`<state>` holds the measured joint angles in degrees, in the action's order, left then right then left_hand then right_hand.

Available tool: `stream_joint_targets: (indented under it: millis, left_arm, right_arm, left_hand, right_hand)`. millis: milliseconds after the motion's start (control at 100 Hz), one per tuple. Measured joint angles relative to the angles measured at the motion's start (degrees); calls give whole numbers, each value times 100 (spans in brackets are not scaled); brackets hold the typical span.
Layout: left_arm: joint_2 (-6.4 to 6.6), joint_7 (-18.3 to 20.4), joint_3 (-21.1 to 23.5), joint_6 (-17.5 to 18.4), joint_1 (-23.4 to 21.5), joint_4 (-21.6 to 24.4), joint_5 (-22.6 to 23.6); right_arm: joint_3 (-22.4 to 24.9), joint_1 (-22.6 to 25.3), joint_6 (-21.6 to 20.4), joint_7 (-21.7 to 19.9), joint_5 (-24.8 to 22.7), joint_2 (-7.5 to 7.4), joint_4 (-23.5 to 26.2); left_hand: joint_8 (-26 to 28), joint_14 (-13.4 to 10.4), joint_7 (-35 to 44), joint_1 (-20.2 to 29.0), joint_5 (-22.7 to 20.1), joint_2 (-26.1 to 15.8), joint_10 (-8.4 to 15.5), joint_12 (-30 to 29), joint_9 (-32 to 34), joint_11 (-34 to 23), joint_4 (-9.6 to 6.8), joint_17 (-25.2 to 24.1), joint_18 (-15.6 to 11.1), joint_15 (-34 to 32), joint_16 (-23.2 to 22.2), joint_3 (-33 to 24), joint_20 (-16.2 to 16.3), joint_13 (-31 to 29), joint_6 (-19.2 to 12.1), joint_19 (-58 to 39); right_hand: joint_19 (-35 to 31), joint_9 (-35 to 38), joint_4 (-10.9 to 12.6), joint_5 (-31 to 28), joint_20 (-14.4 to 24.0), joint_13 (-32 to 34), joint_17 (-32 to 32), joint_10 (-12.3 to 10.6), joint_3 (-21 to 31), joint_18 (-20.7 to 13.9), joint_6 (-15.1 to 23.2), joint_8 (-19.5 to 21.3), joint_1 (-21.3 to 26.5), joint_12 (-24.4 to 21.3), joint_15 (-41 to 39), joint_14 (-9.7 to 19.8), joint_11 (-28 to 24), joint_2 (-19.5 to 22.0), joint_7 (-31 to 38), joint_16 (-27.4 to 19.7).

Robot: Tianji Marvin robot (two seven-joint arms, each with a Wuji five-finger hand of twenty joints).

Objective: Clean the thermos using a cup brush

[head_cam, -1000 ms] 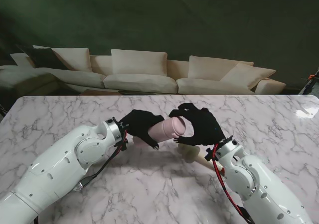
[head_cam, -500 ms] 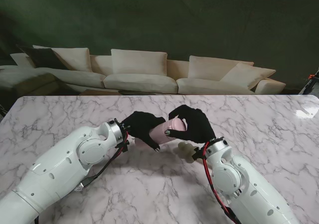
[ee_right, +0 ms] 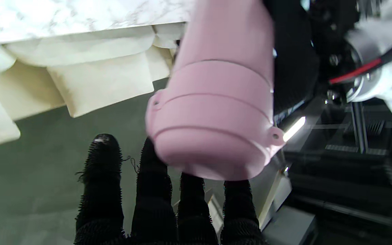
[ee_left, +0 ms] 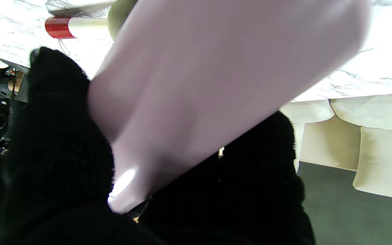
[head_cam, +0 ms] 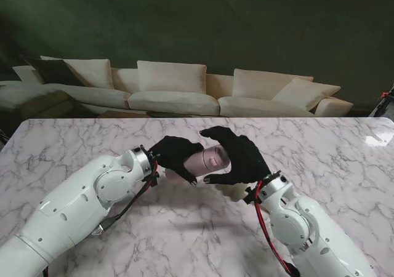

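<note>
Left hand (head_cam: 174,156) grips one pink thermos (head_cam: 206,160); right hand (head_cam: 239,157) spread open beside it

L robot hand (head_cam: 174,156) clenched; R robot hand (head_cam: 237,157) fingers spread, facing it.

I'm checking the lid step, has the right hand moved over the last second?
Yes. The right hand has shifted left across the marble table and its fingers have opened around the thermos lid end.
</note>
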<state>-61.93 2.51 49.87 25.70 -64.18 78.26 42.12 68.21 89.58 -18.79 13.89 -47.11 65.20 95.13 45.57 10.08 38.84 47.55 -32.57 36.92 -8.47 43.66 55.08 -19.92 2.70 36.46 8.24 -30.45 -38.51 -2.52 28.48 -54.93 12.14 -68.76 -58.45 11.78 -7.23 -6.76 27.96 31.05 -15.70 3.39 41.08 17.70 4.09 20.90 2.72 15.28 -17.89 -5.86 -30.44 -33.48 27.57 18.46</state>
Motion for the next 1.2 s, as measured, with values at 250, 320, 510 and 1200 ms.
stream_joint_targets:
  millis: [250,320,510,1200]
  left_arm:
    - [7,1,77,12,-45,46,54]
    - [8,1,77,15,-48,48,54]
    - [14,-7,33,16,-44,45,44]
    - [23,20,-24,48,3,-38,8]
  right_arm:
    - [359,111,-289,-623,261,-209,172]
    - [356,111,-266,-532,137,-226,171]
    - [62,-9,49,-318,197,-237,64]
    - [-616,-153,1530,240,528,56,67]
  left_hand:
    - [-1,0,0,0,0,0,0,0,0,0,0,0,0,0,0,0,0,0,0,-1]
    - [-1,0,0,0,0,0,0,0,0,0,1,0,0,-1,-1,0,0,0,0,-2]
    - [-1,0,0,0,0,0,0,0,0,0,9,0,0,-1,-2,0,0,0,0,-3]
    - [-2,0,0,0,-1,3,-6,0,0,-1,19,-11,0,-2,10,0,0,9,-23,-14]
  right_hand:
    - [-291,-4,515,-1,-339,-29,-426,333,-110,-759,-415,214,2261,-46,-428,79,181,-392,650,-59]
    - [-527,-11,548,-19,-339,254,-737,338,973,-789,-480,396,2360,219,-803,181,-525,-392,1063,123]
    - [-1623,273,236,-677,531,920,-1913,220,1533,-1200,-544,1031,2136,1216,-2279,360,-2225,-229,2156,1042]
    - [-2263,1442,-159,-57,773,1815,-2020,-269,-443,423,-27,-102,-1068,943,-1966,-101,-1272,1778,538,1006]
